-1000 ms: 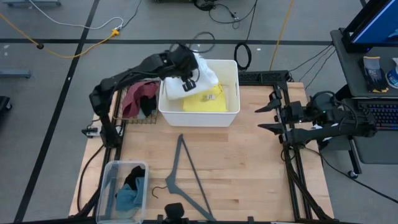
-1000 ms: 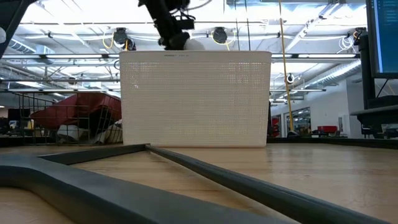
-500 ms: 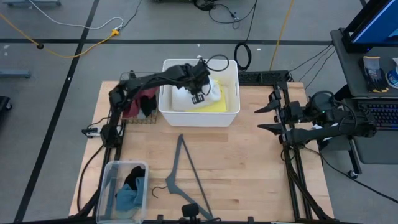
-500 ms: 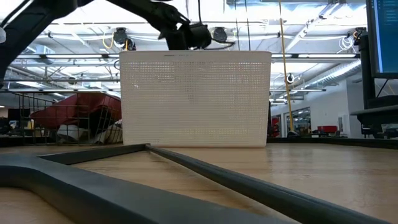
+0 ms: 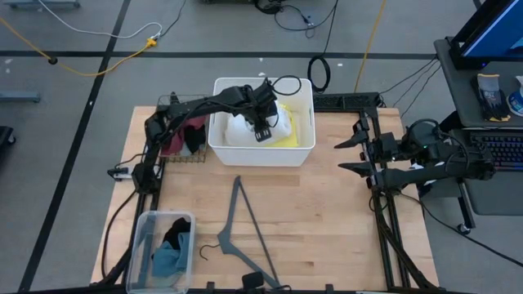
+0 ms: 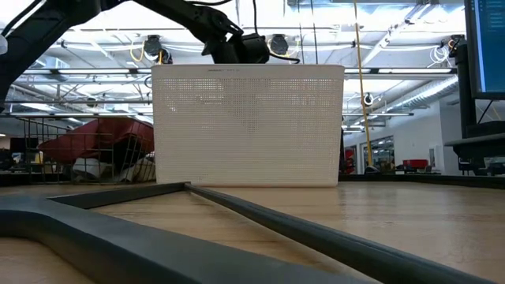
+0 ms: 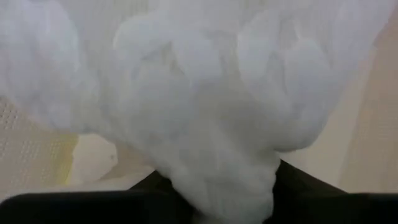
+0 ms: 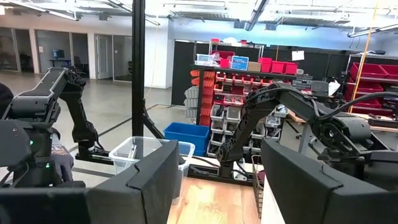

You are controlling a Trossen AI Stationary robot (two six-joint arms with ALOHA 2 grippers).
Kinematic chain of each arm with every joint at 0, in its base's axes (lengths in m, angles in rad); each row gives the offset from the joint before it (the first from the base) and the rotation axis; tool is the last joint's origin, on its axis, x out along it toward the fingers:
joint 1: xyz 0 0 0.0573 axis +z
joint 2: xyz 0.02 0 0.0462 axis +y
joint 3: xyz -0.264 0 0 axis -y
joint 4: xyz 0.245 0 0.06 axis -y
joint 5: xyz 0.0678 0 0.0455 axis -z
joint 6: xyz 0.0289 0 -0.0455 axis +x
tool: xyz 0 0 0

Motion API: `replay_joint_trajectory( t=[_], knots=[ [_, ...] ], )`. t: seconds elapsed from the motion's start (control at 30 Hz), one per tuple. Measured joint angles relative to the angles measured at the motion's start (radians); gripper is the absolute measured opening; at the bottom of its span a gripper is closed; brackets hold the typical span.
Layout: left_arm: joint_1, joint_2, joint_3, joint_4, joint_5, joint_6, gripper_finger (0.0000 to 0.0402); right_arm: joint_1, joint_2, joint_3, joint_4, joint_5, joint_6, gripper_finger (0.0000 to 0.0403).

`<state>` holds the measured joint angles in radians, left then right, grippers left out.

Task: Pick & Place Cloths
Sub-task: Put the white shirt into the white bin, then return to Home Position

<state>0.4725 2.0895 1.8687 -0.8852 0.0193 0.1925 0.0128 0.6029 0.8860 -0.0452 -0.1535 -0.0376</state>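
White cloth (image 5: pixel 245 129) is sitting in the white perforated bin (image 5: pixel 304 147) at the far edge of the desk (image 5: pixel 327 212), on top of the yellow cloth (image 5: pixel 288 139). Left end effector (image 5: pixel 260 122) is down in the bin, opening to let go of the white cloth. The maroon cloth (image 5: pixel 173 137) and a black cloth (image 5: pixel 194 135) are in the wire rack (image 5: pixel 159 157) at the far left. The clear tub (image 5: pixel 144 245) at the near left corner holds a teal-blue cloth (image 5: pixel 167 260) and another black one. Right end effector (image 5: pixel 350 153) is parked at the right edge, fingers spread, holding nothing.

On your table (image 5: pixel 327 212) you have a white perforated bin (image 5: pixel 304 151) at the back, a grey clothes hanger (image 5: pixel 245 224) lying flat in front, and a clear plastic container (image 5: pixel 144 241) at the near-left corner.
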Motion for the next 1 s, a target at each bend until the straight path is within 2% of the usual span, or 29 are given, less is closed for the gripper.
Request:
replay_joint_trajectory(
  t=[0.17, 0.37, 0.5, 0.6, 0.77, 0.9, 1.0],
  knots=[
    [0.0, 0.0, 0.0, 0.035, -0.002, 0.007, 0.0186, 0.0, 0.0, 0.0, -0.001, 0.0, 0.0, 0.0224],
    [-0.004, -0.011, -0.001, 0.073, -0.104, -0.013, 0.0261, 0.0, 0.0, 0.0, -0.015, -0.003, 0.0, 0.0224],
    [-0.03, -0.075, -0.001, 0.045, -0.156, -0.043, 0.0293, 0.0, 0.0, 0.0, -0.018, -0.003, 0.035, 0.0224],
    [-0.054, -0.153, -0.001, 0.012, -0.158, -0.054, 0.0308, 0.0, 0.0, 0.0, -0.032, -0.003, 0.052, 0.0224],
    [-0.099, -0.323, -0.001, 0.003, -0.151, -0.179, 0.0321, 0.0, 0.001, 0.0, -0.086, -0.004, 0.053, 0.0224],
    [-0.151, -0.451, -0.001, -0.002, -0.146, -0.148, 0.0316, 0.0, 0.005, 0.0, -0.12, -0.003, 0.045, 0.0224],
    [-0.178, -0.531, -0.001, -0.023, -0.1, -0.142, 0.0309, 0.0, 0.008, 0.0, -0.137, -0.003, 0.002, 0.0224]
  ],
)
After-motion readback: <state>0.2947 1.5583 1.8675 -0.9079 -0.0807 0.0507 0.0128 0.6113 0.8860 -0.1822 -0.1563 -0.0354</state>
